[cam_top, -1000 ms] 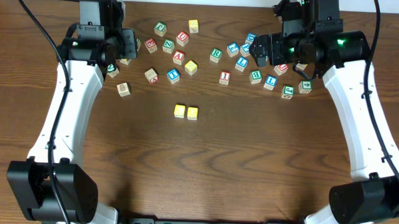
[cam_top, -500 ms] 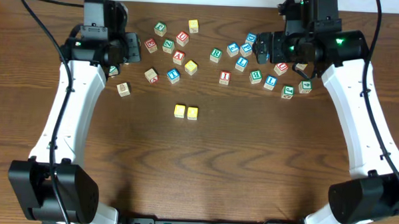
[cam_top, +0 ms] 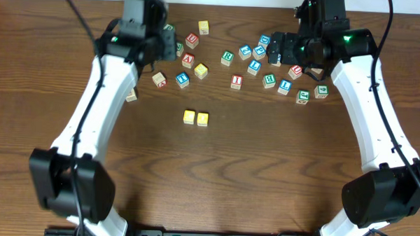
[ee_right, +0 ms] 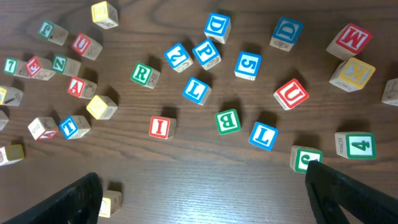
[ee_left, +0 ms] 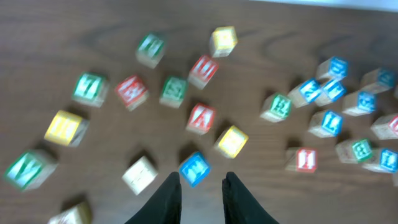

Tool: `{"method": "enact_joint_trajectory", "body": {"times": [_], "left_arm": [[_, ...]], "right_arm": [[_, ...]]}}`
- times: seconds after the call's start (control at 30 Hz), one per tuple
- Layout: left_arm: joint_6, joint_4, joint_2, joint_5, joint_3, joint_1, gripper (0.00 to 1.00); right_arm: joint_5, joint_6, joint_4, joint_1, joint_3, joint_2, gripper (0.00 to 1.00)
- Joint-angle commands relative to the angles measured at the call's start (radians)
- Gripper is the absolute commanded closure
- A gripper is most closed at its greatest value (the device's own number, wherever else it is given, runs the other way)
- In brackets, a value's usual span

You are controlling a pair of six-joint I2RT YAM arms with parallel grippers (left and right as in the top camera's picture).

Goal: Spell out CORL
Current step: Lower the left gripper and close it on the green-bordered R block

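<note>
Nearest to me, two yellow cubes [cam_top: 189,116] sit side by side in the middle of the table [cam_top: 278,176], well apart from everything else. Their little row runs left to right. I can read no letters on their tops.

Farther out I see two L cubes [cam_top: 285,85], blue with a white letter, turned a bit crooked. Past them is one R cube [cam_top: 227,58], green with a white letter, which stands clearly turned in the right wrist camera. All three lie among the loose cubes [cam_top: 236,81] scattered along the far side. I cannot count those, because the arms hide some.

The right gripper [ee_right: 201,177] hangs over that bunch with its fingers spread wide and nothing between them. The left gripper [ee_left: 199,193] hangs over more loose cubes. Its fingers are a narrow gap apart and hold nothing, and a blue cube [ee_left: 194,168] lies just past the tips.

Since a second ago my left arm has swung from the left side toward the middle. The right arm has hardly moved. The yellow cubes, the R cube and the L cubes are where they were.
</note>
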Motion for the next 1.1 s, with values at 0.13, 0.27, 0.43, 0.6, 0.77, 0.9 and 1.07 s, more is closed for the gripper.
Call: {"method": "enact_joint_trajectory", "body": {"times": [0.13, 0.27, 0.43, 0.6, 0.77, 0.9, 1.07], "left_arm": [[0.068, -0.097, 0.257, 0.012, 0.368, -0.107, 0.61], [0.103, -0.053, 0.356, 0.009, 0.423, -0.157, 0.49], [0.159, 0.021, 0.447, -0.008, 0.423, -0.203, 0.36], [0.163, 0.062, 0.514, -0.052, 0.423, -0.225, 0.31], [0.163, 0.102, 0.560, -0.052, 0.422, -0.226, 0.32], [0.163, 0.124, 0.591, -0.052, 0.420, -0.228, 0.34], [0.163, 0.139, 0.624, -0.052, 0.420, -0.232, 0.38]], "right_arm": [[0.008, 0.000, -0.039, -0.040, -0.001, 0.000, 0.01], [0.012, -0.018, -0.069, -0.057, -0.001, 0.000, 0.01], [0.012, -0.026, -0.093, -0.082, -0.001, 0.000, 0.01], [0.012, -0.052, -0.111, -0.095, -0.001, 0.000, 0.01], [0.013, -0.071, -0.123, -0.096, -0.001, 0.000, 0.01], [0.013, -0.071, -0.123, -0.096, -0.001, 0.000, 0.01], [0.012, -0.071, -0.122, -0.096, -0.001, 0.000, 0.01]]}}
